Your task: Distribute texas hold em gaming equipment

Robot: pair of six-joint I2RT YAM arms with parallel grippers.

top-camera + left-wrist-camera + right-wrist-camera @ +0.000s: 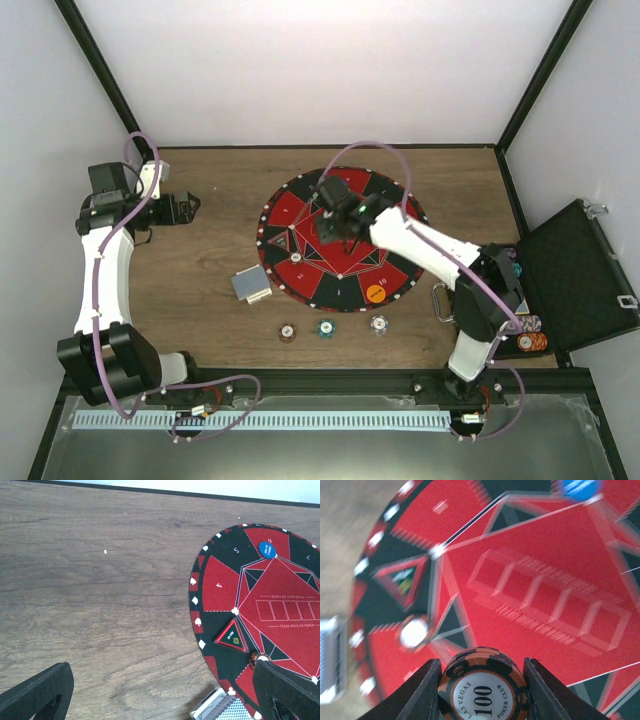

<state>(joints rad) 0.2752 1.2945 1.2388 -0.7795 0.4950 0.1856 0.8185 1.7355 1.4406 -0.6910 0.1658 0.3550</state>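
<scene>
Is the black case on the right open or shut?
Open: the black case lies with its lid folded back, padded lining showing, and stacked chips visible in the other half.

Overhead view down on table [220, 200], wrist views close, all sharing mat [270, 595]

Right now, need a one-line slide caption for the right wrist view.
Right gripper grips a stack of brown-edged 100 chips over the blurred red-and-black mat.
</scene>
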